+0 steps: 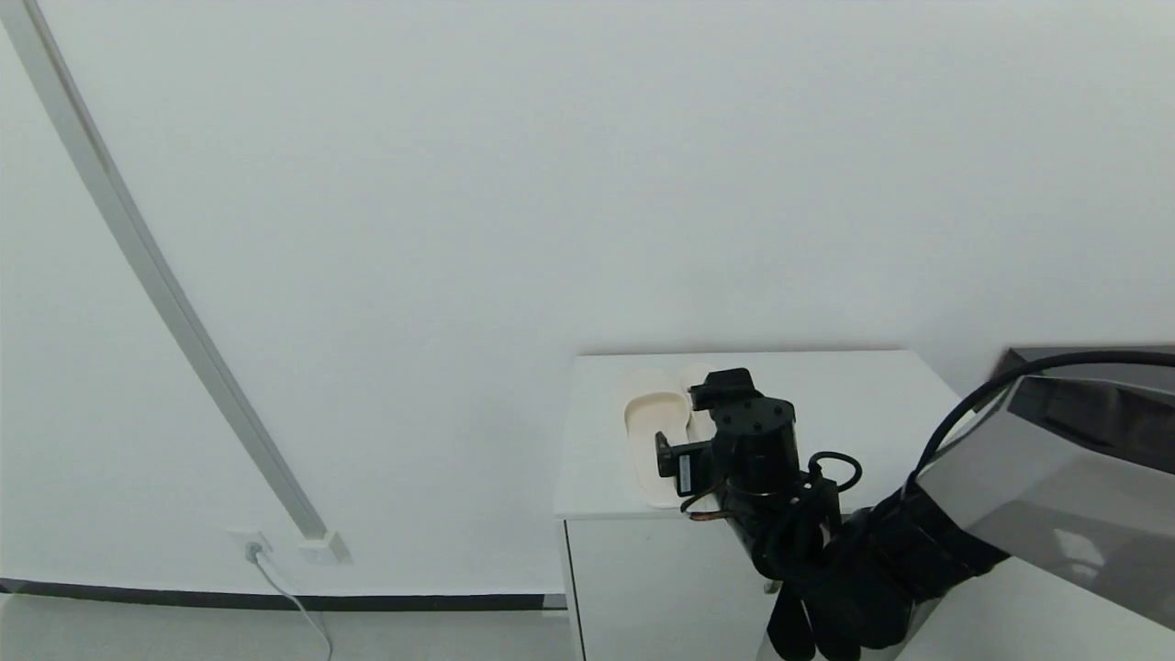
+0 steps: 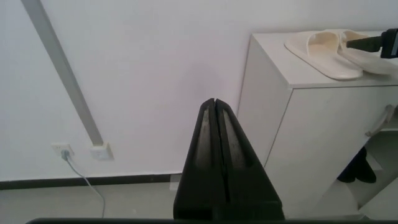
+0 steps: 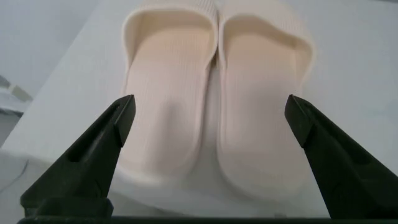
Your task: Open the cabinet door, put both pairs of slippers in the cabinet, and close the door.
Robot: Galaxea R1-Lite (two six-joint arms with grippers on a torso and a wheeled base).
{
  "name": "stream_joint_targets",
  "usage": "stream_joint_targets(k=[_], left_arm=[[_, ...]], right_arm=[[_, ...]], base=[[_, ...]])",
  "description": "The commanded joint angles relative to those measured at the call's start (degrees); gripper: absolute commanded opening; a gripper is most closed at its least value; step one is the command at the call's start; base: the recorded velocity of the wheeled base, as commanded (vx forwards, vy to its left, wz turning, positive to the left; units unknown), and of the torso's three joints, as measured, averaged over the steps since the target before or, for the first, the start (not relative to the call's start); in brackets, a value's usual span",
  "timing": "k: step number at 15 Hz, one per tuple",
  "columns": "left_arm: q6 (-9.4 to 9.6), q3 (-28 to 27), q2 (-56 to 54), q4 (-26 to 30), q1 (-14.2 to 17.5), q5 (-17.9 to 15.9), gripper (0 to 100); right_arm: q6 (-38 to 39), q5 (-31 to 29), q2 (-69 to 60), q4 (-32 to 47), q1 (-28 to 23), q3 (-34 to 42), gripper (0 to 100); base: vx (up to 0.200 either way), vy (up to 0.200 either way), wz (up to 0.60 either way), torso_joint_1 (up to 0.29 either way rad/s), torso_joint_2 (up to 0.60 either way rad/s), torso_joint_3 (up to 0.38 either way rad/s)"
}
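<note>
Two cream slippers [image 3: 168, 93] atop one cabinet [image 1: 854, 404]

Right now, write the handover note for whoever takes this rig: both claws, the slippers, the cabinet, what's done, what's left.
Left claw: shut, empty, held clear of the cabinet.
Right claw: open, poised over the cream slippers, not gripping them.
Cream slippers: side by side on the cabinet top.
Done: the left wrist view shows an open space low in the cabinet with a dark shape inside, possibly the other pair; too small to be sure.
Left: grasp the cream pair, put it inside, close the door.
</note>
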Motion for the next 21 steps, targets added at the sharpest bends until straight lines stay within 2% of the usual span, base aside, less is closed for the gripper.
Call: stream_joint_targets(k=[1, 15, 21], left_arm=[[-0.01, 0.00, -0.01, 0.00, 0.01, 0.02, 0], [-0.01, 0.00, -0.01, 0.00, 0.01, 0.02, 0], [-0.01, 0.00, -0.01, 0.00, 0.01, 0.02, 0]], right_arm=[[-0.06, 0.11, 2.70, -0.18, -0.54, -1.46, 100], [-0.23, 1.69, 9.29, 4.30, -4.23, -16.31, 100], [-0.23, 2.57, 10.26, 4.39, -5.11, -17.72, 100]], base=[[0.000, 0.000, 0.00, 0.000, 0.00, 0.000], [0.000, 0.000, 0.00, 0.000, 0.00, 0.000], [0.000, 0.000, 0.00, 0.000, 0.00, 0.000]])
